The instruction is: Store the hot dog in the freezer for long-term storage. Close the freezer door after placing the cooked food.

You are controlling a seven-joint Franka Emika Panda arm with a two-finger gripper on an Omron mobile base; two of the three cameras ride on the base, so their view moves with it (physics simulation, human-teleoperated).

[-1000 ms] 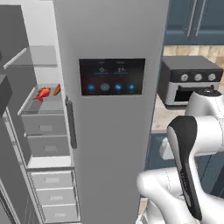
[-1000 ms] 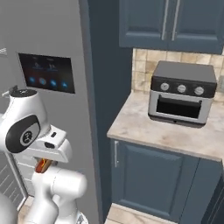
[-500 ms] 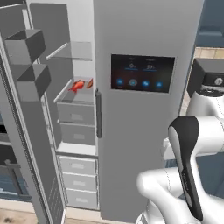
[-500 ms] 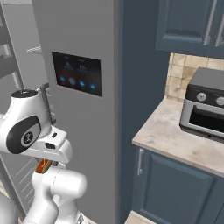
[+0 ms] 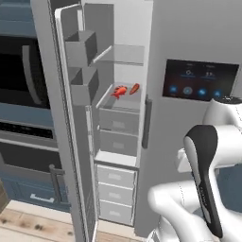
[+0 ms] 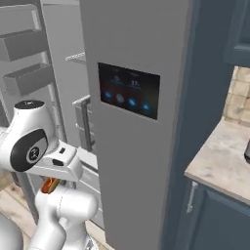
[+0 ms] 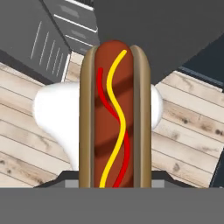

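Note:
In the hand view the hot dog (image 7: pixel 115 118), a brown bun with a reddish-brown sausage and yellow and red stripes, stands upright in my gripper (image 7: pixel 115 183), which is shut on its lower end above the wood floor. From the right base view a bit of the hot dog (image 6: pixel 49 185) shows under the hand, low beside the arm. The freezer (image 5: pixel 118 127) stands open, white inside with shelves and grey drawers. Its freezer door (image 5: pixel 71 123) is swung out to the left, inner bins facing me. The hand is well short of the freezer, in front of the fridge.
A red lobster-shaped item (image 5: pixel 119 91) and a small orange piece (image 5: pixel 134 88) lie on a freezer shelf. The grey door with the dark touch screen (image 5: pixel 199 80) is shut, to the right of the freezer. A black built-in oven (image 5: pixel 21 71) is left of the open door. A stone counter (image 6: pixel 222 161) lies at right.
Both base views have slid leftward across the scene as the base moved, bringing the open freezer toward the middle. The counter oven has left view. The hot dog stays gripped.

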